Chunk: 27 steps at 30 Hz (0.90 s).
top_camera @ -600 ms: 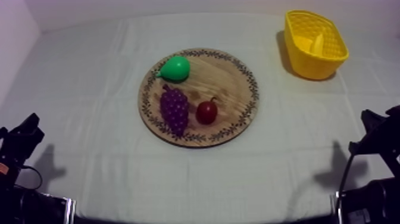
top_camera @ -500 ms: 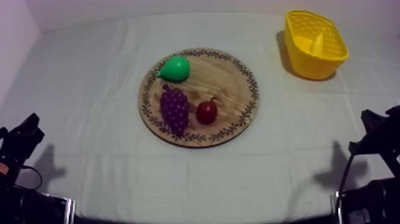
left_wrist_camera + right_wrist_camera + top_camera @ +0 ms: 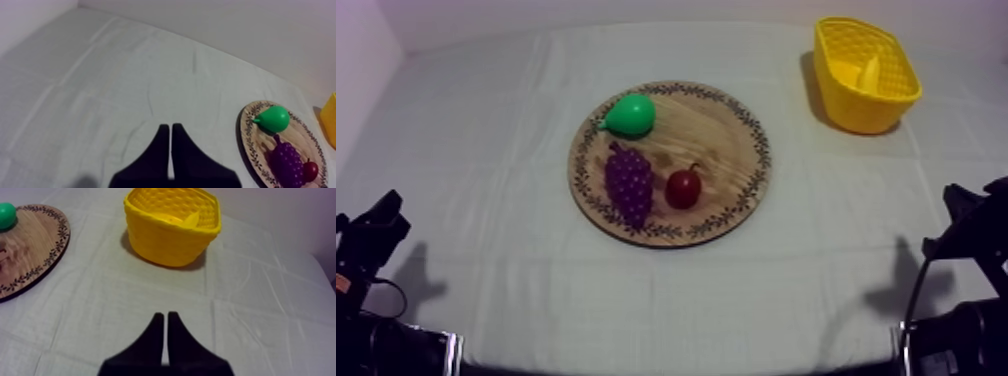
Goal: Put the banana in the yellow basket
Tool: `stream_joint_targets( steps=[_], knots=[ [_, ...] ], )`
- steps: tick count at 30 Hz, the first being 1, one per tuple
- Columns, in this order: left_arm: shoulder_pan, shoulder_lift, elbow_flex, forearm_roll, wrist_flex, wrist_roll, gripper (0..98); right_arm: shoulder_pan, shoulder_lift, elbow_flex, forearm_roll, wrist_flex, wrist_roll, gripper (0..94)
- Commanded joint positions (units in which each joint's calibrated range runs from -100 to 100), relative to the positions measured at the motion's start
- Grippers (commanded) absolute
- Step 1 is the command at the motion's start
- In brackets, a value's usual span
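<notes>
Banana (image 3: 872, 72) lies inside the basket (image 3: 848, 104), off the board (image 3: 721, 125), so you can judge the task done. Left gripper (image 3: 170, 128) and right gripper (image 3: 165, 316) each press their fingers together on nothing; park both low, reach for nothing.

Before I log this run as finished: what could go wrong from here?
1. The banana already lies in the yellow basket, so a fresh pick at the wooden board might grab the pear instead.
2. The pear sits at the board's rim; a nudge might roll it off onto the cloth.
</notes>
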Motion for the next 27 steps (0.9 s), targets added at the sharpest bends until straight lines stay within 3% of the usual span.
stream_joint_targets(
  steps=[1, 21, 27],
  knots=[
    [0.0, 0.0, 0.0, 0.0, -0.1, 0.0, 0.1, 0.0, -0.1, 0.0, 0.0, 0.0, 0.0, 0.5],
    [0.0, 0.0, 0.0, 0.0, -0.1, 0.0, 0.1, 0.7, -0.1, 0.0, 0.0, 0.0, -0.1, 0.5],
    [0.0, 0.0, 0.0, 0.0, -0.1, 0.0, 0.1, 1.6, -0.1, 0.0, -0.2, -1.9, -2.9, 1.6]
  ],
)
